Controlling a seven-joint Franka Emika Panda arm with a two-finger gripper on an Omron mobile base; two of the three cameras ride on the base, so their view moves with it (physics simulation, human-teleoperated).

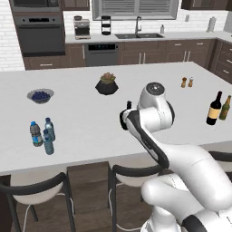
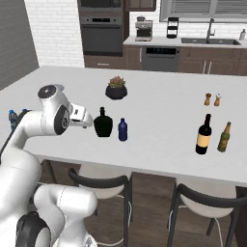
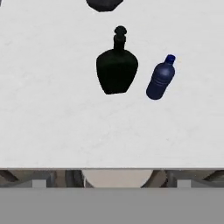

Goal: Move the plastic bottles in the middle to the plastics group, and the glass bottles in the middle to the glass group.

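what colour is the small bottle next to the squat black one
Dark navy blue, with a brighter blue cap: the small bottle shows best in the hand view.

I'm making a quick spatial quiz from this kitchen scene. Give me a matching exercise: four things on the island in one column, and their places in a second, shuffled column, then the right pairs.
Things:
1. squat black bottle
2. tall wine bottle
3. potted plant
4. bowl of blueberries

Places:
A. right beside the olive-green bottle
B. far part of the counter, behind the two middle bottles
C. next to the navy plastic bottle
D. beyond the cluster of three clear water bottles

Pairs: 1-C, 2-A, 3-B, 4-D
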